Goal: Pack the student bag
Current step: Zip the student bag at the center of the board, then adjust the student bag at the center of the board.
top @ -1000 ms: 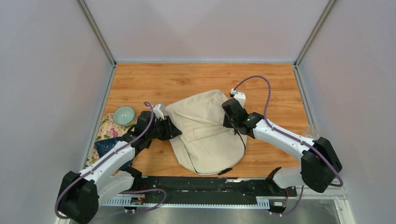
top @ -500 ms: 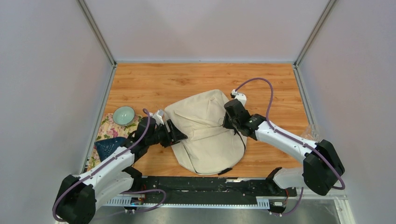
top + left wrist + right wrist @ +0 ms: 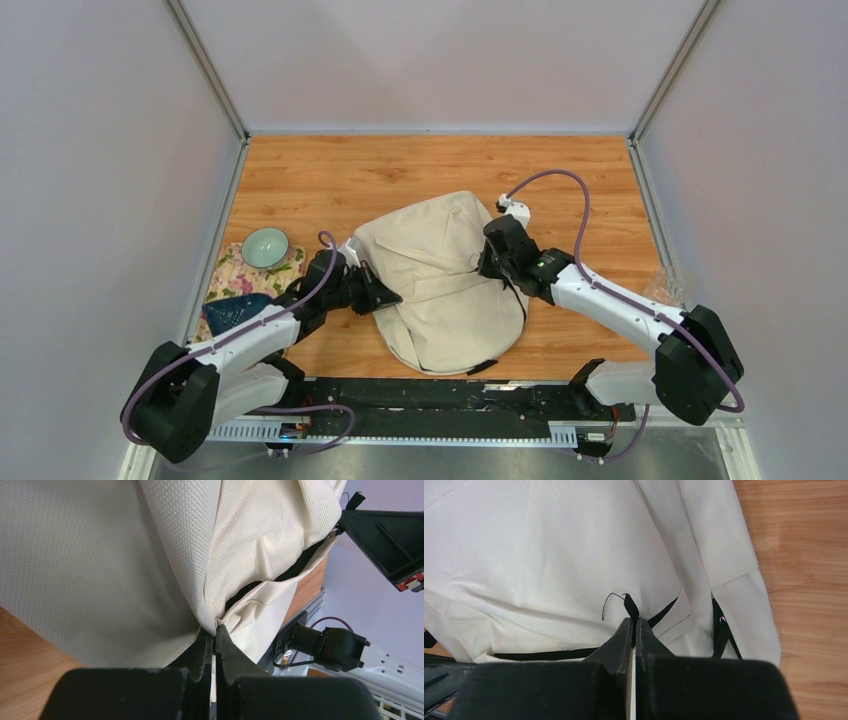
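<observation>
1. The bag (image 3: 440,285) lies flat mid-table, between the two arms. It is cream cloth, limp and creased, and it looks light and close to empty.
2. Handling, as judged: the soft fabric will sag and fold rather than slip. Seams, the zip edge and the straps look like the firmest holds.
3. The left gripper (image 3: 215,636) is clenched on a cloth fold beside the dark zip opening (image 3: 295,569).
4. The right gripper (image 3: 634,626) is clenched on a black tab (image 3: 630,604) at the bag's right side.
5. Surface: the table (image 3: 400,170) is smooth wood. A bowl (image 3: 265,246) and a floral cloth (image 3: 230,272) sit at its left edge, apart from the bag.
6. Room: grey walls (image 3: 100,150) close in on three sides, leaving little sideways clearance.
</observation>
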### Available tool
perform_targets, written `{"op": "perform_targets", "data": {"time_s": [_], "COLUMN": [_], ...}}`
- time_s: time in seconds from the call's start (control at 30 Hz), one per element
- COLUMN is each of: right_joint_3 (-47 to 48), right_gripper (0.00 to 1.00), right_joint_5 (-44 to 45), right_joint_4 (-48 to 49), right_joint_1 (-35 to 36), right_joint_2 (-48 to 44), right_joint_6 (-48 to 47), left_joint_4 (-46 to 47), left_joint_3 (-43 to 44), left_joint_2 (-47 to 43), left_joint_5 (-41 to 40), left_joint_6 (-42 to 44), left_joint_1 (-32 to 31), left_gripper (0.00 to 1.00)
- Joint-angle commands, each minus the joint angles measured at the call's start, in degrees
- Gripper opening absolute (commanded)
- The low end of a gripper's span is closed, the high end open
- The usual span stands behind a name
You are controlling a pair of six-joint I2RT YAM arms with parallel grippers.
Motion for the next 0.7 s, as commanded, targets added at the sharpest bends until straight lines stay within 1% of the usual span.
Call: {"op": "perform_targets", "data": {"time_s": [0.0,0.13,0.2,0.3,0.37,0.47,0.67], "right_joint_3": [0.46,0.72,0.64,0.29,0.11,-0.33,-3.49], "right_gripper": [0.0,0.0,0.0,0.0,0.0,0.0,0.0], "right_joint_5": [4.1,4.99,5.08,5.25,5.17,5.43,4.46], "right_joint_4": [0.4,0.14,0.49,1.45,1.89,1.81,2.77], "right_joint_1": [-0.6,-2.98,-4.82,-6.75,-7.46,-7.82,-7.9], "right_joint_2": [-0.22,0.84,0.93,1.1,1.1,1.37,-1.0], "right_joint_6": [0.74,1.61,1.79,1.97,2.06,2.32,3.99], "left_joint_4": [-1.5,-8.63,-12.22,-14.96,-15.67,-15.85,-14.36], "left_joint_3": [2.14,2.05,1.88,1.35,1.0,0.65,1.52], "left_joint_2": [-0.19,-2.3,-3.62,-4.85,-5.12,-4.33,-1.08], "left_joint_5": [-2.44,-3.94,-3.94,-1.84,0.36,3.61,8.01], "left_joint_6": [5.05,10.15,13.05,16.39,18.06,19.38,21.4], "left_joint_1": [0.14,1.89,4.26,8.21,11.02,13.57,14.73], "left_gripper": [0.0,0.0,0.0,0.0,0.0,0.0,0.0]}}
